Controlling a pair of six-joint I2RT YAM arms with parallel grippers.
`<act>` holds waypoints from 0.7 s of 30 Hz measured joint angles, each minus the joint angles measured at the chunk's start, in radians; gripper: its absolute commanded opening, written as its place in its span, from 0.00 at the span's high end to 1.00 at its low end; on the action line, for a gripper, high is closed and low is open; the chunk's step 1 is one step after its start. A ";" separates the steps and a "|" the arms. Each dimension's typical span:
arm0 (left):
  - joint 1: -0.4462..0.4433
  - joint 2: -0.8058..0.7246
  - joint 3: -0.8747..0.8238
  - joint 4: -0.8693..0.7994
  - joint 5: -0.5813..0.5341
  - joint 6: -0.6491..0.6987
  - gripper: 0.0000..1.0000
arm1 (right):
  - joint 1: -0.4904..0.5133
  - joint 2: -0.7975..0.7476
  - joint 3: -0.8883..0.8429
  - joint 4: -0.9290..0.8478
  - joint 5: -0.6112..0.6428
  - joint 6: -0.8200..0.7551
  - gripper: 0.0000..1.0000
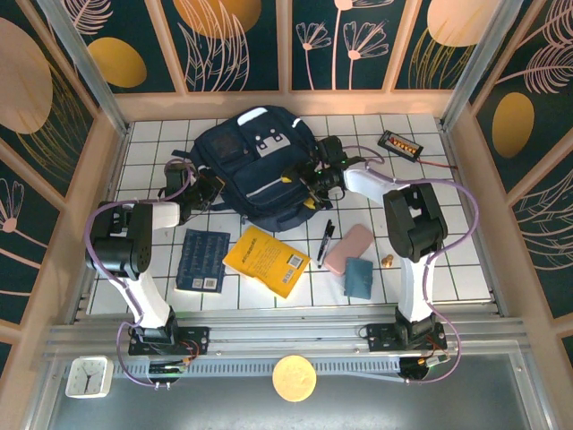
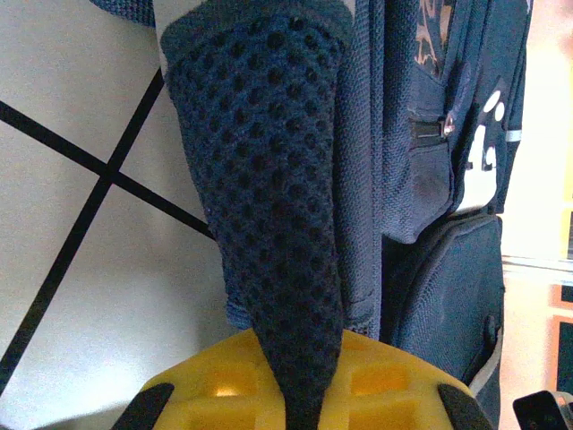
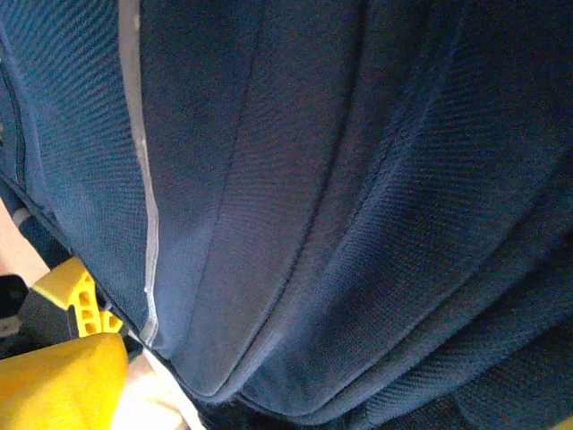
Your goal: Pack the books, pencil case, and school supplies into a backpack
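The navy backpack point(image 1: 260, 166) lies at the back middle of the tiled table. My left gripper point(image 1: 211, 192) is at its left side, shut on a dark mesh strap point(image 2: 269, 206) pinched between the yellow fingers point(image 2: 394, 385). My right gripper point(image 1: 310, 185) presses against the bag's right side with its jaws wide open. One yellow finger point(image 3: 79, 300) shows at the left edge, and backpack fabric point(image 3: 340, 197) spans the gap. In front lie the navy book point(image 1: 202, 260), the yellow book point(image 1: 267, 260), the black pen point(image 1: 325, 242), the pink pencil case point(image 1: 348, 248) and the teal flat item point(image 1: 359, 278).
A black tray with orange pieces point(image 1: 399, 143) sits at the back right. A small brownish object point(image 1: 388, 261) lies right of the pencil case. Wooden walls point(image 1: 103, 179) enclose the table on three sides, and a metal rail point(image 1: 286, 327) runs along the near edge.
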 measured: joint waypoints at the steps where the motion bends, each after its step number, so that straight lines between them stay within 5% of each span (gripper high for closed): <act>1: 0.000 0.000 0.000 0.000 0.000 0.000 1.00 | -0.001 -0.001 -0.008 0.008 0.005 0.011 0.05; 21: -0.010 -0.012 -0.005 -0.006 0.011 0.004 1.00 | -0.004 -0.026 -0.013 -0.108 0.188 0.008 0.31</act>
